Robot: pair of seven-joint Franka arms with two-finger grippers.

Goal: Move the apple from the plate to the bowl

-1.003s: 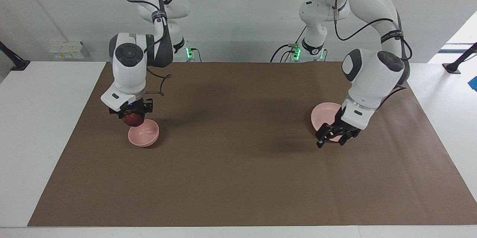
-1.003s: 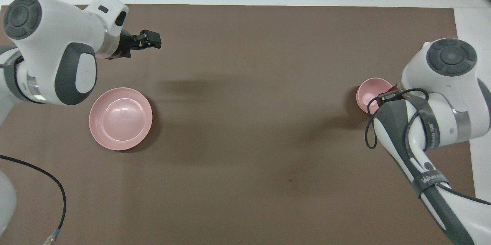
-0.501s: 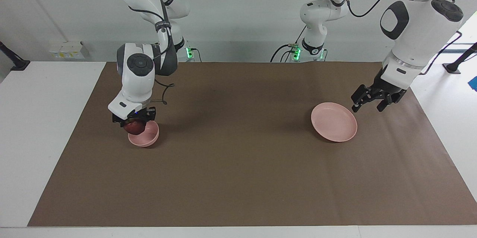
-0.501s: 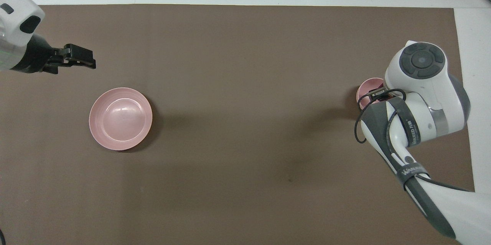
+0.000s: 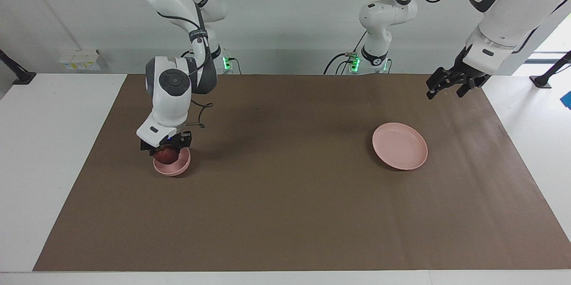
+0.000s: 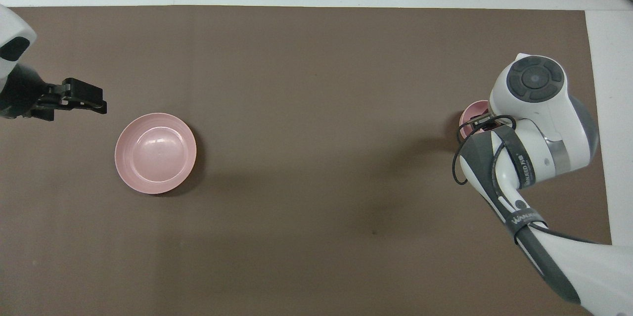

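Right gripper (image 5: pixel 166 153) is clamped on the small dark red apple (image 5: pixel 165 156), right above the deep pink bowl (image 5: pixel 173 167); left gripper (image 5: pixel 450 86) hangs open, empty.

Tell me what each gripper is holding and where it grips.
The right gripper holds the small dark red apple by its upper part, over the small deep pink bowl. The left gripper holds nothing.

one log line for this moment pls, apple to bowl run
stage: placing | right gripper: shut on apple, low over bowl | left gripper: open, raised, waiting | plate: no apple
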